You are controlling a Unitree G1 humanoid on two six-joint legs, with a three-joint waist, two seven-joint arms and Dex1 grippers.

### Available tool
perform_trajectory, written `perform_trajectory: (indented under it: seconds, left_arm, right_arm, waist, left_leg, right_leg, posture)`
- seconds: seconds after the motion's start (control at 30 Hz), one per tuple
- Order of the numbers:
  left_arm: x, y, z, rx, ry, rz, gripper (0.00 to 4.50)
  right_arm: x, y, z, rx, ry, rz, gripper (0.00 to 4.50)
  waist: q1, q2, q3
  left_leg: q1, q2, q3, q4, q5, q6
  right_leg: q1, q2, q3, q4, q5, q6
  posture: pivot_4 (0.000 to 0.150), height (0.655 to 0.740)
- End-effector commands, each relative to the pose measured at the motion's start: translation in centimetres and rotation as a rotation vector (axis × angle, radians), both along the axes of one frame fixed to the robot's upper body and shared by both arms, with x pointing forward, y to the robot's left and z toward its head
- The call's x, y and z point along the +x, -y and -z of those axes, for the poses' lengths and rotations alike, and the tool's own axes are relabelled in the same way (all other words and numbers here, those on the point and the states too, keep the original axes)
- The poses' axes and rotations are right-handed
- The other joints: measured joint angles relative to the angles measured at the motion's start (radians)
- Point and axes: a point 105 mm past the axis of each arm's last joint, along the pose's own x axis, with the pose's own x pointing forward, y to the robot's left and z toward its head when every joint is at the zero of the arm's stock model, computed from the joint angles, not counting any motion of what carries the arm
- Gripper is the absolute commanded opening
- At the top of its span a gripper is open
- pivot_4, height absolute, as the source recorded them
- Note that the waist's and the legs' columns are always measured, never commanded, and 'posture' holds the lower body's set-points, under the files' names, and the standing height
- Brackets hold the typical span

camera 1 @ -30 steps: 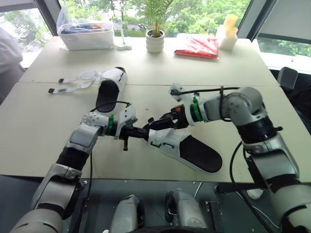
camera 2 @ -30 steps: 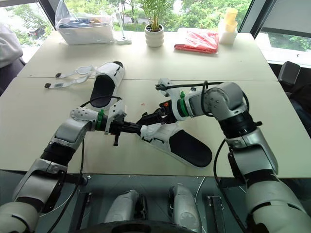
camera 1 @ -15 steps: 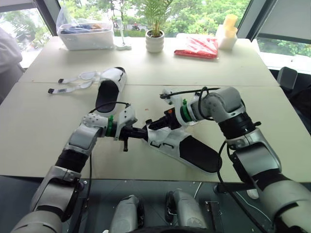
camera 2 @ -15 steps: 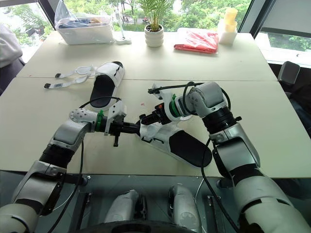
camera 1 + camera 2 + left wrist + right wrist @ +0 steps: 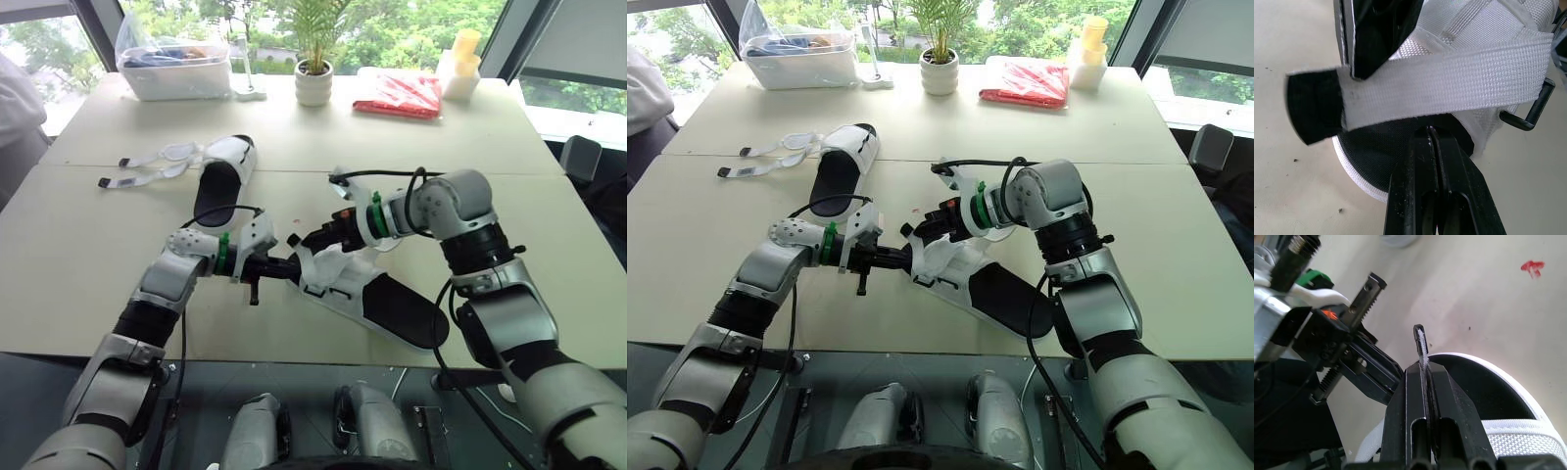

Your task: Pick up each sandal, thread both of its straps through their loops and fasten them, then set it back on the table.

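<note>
Windows with green foliage run behind a beige table (image 5: 88, 255).

Back row: clear plastic bin (image 5: 174, 69), potted plant (image 5: 313, 80), red packet (image 5: 397, 95), pale yellow container (image 5: 458, 61).

Mid-left: second sandal (image 5: 221, 181) lies flat on the table, black footbed up. Its loose straps (image 5: 157, 162) are spread on the surface just beside it, unfastened.

Front centre: left gripper (image 5: 287, 267) reaches to the toe end of the near sandal (image 5: 392, 305). Left wrist view: both fingers are pressed together, with their tips at the rim of the black footbed under the crossing strap (image 5: 1449, 78). It appears to pinch the sandal's edge. A black metal loop (image 5: 1533, 105) sits at the sandal's side, and the strap is through it.

The near sandal is tilted, toe end raised off the table, heel toward the table's front edge.

Right gripper (image 5: 308, 240) is just above the toe. Right wrist view: fingers are closed on the thin strap end, which stands up between them. The strap's black tip pokes out past the fingers.
</note>
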Motion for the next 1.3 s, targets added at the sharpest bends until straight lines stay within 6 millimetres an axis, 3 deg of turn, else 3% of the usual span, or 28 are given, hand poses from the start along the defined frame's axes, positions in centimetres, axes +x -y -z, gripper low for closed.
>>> perform_trajectory:
  seconds: [0.03, 0.17, 0.37, 0.43, 0.47, 0.53, 0.63, 0.8, 0.87, 1.0, 1.17, 1.3]
  left_arm:
    - [0.1, 0.0, 0.1, 0.002, 0.005, -0.002, 0.0]
    - [0.2, 0.3, -0.1, -0.007, 0.003, -0.002, 0.0]
    - [0.1, 0.2, 0.1, -0.005, 0.001, 0.003, 0.0]
    - [0.1, 0.2, 0.1, -0.004, 0.0, 0.006, 0.0]
    - [0.1, 0.2, 0.1, -0.004, -0.001, 0.009, 0.0]
    - [0.1, 0.3, 0.1, -0.004, -0.002, 0.013, 0.0]
    - [0.2, 0.4, 0.1, -0.003, -0.003, 0.019, 0.0]
    - [0.4, 0.8, 0.0, -0.004, -0.002, 0.034, 0.0]
    - [0.5, 0.9, 0.0, -0.004, -0.002, 0.039, 0.0]
    - [0.6, 1.1, -0.1, -0.007, 0.001, 0.043, 0.0]
    - [0.5, 0.9, -0.1, -0.005, 0.001, 0.043, 0.0]
    - [0.4, 0.8, 0.1, 0.0, -0.005, 0.045, 0.0]
  right_arm:
    - [-0.1, -0.4, -2.0, 0.025, 0.103, -0.047, 0.02]
    - [-1.0, 1.0, -4.6, 0.065, 0.349, -0.112, 0.02]
    - [-1.9, 4.4, -9.2, 0.157, 0.695, -0.03, 0.02]
    - [-2.5, 5.1, -10.1, 0.127, 0.879, -0.035, 0.02]
    - [-3.5, 5.2, -10.5, 0.07, 1.074, -0.094, 0.02]
    - [-5.4, 4.9, -10.0, -0.022, 1.313, -0.229, 0.02]
    - [-7.5, 4.7, -7.6, -0.174, 1.594, -0.479, 0.02]
    - [-8.1, 5.5, -3.5, -0.475, 2.07, -0.916, 0.02]
    - [-7.7, 5.7, -2.2, -0.518, 2.117, -1.008, 0.02]
    - [-7.9, 5.1, -1.6, -0.464, 2.167, -0.979, 0.02]
    - [-10.9, 5.3, 0.6, -0.312, 2.023, -1.11, 0.02]
    - [-12.4, 5.6, 1.0, -0.261, 1.956, -1.146, 0.02]
  waist:
    - [0.0, 0.0, 0.0]
    - [0.006, 0.0, 0.0]
    - [0.005, 0.0, 0.0]
    - [0.006, 0.0, 0.0]
    - [0.006, 0.0, 0.0]
    - [0.009, 0.0, 0.0]
    - [0.006, -0.001, 0.0]
    - [0.005, -0.001, 0.001]
    - [0.005, -0.001, 0.001]
    - [0.007, -0.001, 0.001]
    - [0.009, -0.001, 0.001]
    - [0.007, -0.001, 0.001]
  left_leg:
    - [0.0, 0.0, 0.0, 0.0, 0.0, 0.0]
    - [-0.001, 0.0, -0.001, 0.0, 0.0, 0.0]
    - [-0.001, 0.0, -0.001, 0.0, 0.0, 0.0]
    - [-0.001, 0.0, -0.001, 0.0, 0.0, 0.0]
    - [-0.001, 0.0, -0.001, 0.0, 0.0, 0.0]
    - [-0.001, 0.0, -0.001, -0.001, 0.0, 0.0]
    - [0.0, -0.001, 0.0, -0.002, 0.0, 0.0]
    - [0.003, -0.001, 0.002, -0.001, 0.0, 0.0]
    - [0.003, -0.001, 0.003, 0.0, 0.0, 0.0]
    - [0.002, 0.0, 0.003, 0.0, 0.0, -0.001]
    - [0.002, -0.001, 0.002, 0.0, 0.0, 0.0]
    - [0.003, 0.0, 0.002, 0.001, 0.0, 0.0]
  right_leg:
    - [0.0, 0.0, 0.0, 0.0, 0.0, 0.0]
    - [0.0, 0.0, 0.0, -0.001, 0.0, 0.0]
    - [0.0, 0.0, 0.0, -0.001, 0.0, 0.0]
    - [0.0, 0.0, 0.0, -0.001, 0.0, 0.0]
    - [0.0, 0.0, 0.0, -0.001, 0.0, 0.001]
    - [0.0, 0.0, 0.0, -0.002, 0.0, 0.001]
    - [0.0, 0.001, 0.001, -0.002, -0.001, 0.002]
    - [0.001, 0.001, 0.003, 0.0, -0.002, 0.003]
    - [0.001, 0.001, 0.004, 0.0, -0.002, 0.004]
    - [0.001, 0.001, 0.004, 0.0, -0.002, 0.004]
    - [0.001, 0.002, 0.004, 0.0, -0.002, 0.004]
    - [0.002, 0.001, 0.004, 0.0, -0.002, 0.003]
  posture:
    - [0.15, 0.7288]
    - [0.15, 0.7288]
    - [0.15, 0.7288]
    - [0.15, 0.7288]
    - [0.15, 0.7288]
    - [0.15, 0.7288]
    - [0.15, 0.7288]
    - [0.15, 0.7288]
    - [0.15, 0.7288]
    - [0.15, 0.7288]
    - [0.15, 0.7288]
    - [0.15, 0.7288]
